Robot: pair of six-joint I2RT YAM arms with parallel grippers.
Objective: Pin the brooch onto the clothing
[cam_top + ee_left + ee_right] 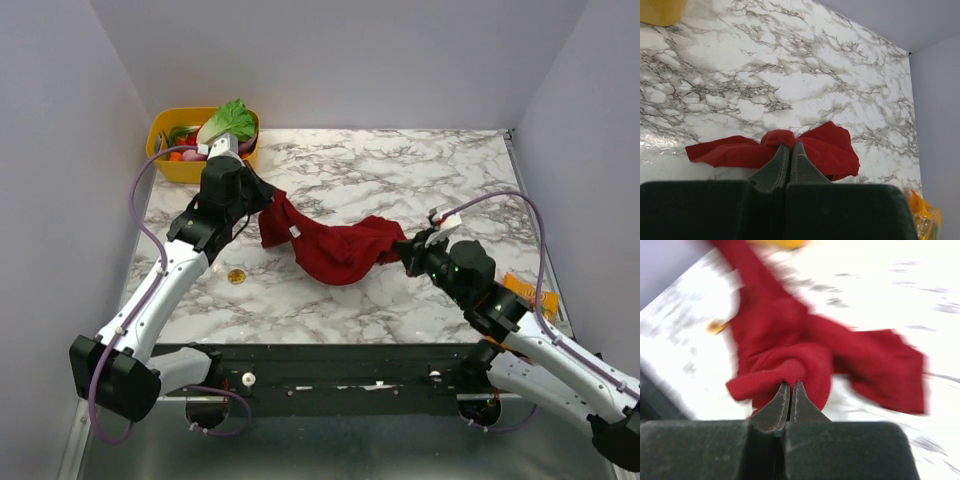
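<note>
Brooch [236,276], a small golden disc, lies flat on the marble table [400,170] near the left front. It sits on the near side of the left gripper [266,203] and apart from it, and just left of the shirt [335,250] without touching it.

At the far left corner we see a yellow bin [185,172] with a lettuce [228,120] on top. In front of it the left gripper has its fingers pressed together on a bunched fold at the shirt's left end. Our left wrist view shows that red fold pinched at the tips [790,149].

The dark red shirt stretches crumpled between the two arms, and its white label [296,232] shows near the left end.

The right gripper [405,248] is clamped on the shirt's right end, its fingers closed on a rolled edge [790,390]. That view is blurred, and a yellow speck at its left may be the brooch. An orange snack bag [525,293] lies at the right edge.
</note>
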